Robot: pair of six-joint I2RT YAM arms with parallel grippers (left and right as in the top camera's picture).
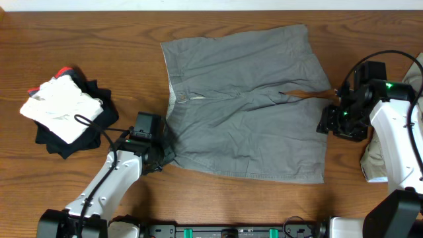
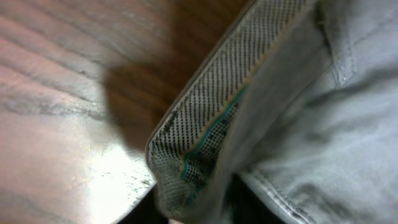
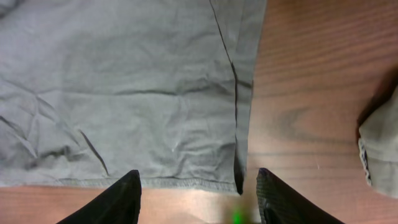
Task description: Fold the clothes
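Lying flat at the centre of the desk [image 1: 86, 26]: one pair of grey shorts [image 1: 244, 99], wrinkled, waistband [image 1: 170, 92] toward 9 o'clock, both leg hems toward 3 o'clock.

Item, left claw [image 1: 162, 155]: set at the 8 o'clock corner of the shorts, on the end of the waistband. The left wrist view shows that corner close up, turned over so that its dotted lining [image 2: 205, 130] with a teal and tan stripe faces the camera. The fingers themselves barely show, so whether they are clamped on the cloth cannot be told.

Item, right claw [image 1: 328, 122]: at 3 o'clock, beside the gap between the two legs. In the right wrist view its fingers [image 3: 121, 199] stand apart with nothing between them, the tips just short of the hem of one leg.

Item, beige garment [image 1: 373, 162]: crumpled at 4 o'clock near the desk edge, partly under the right arm, apart from the shorts.

Item, heap of white, black and red cloth [image 1: 63, 106]: at 9 o'clock, well clear of the shorts, white piece on top.
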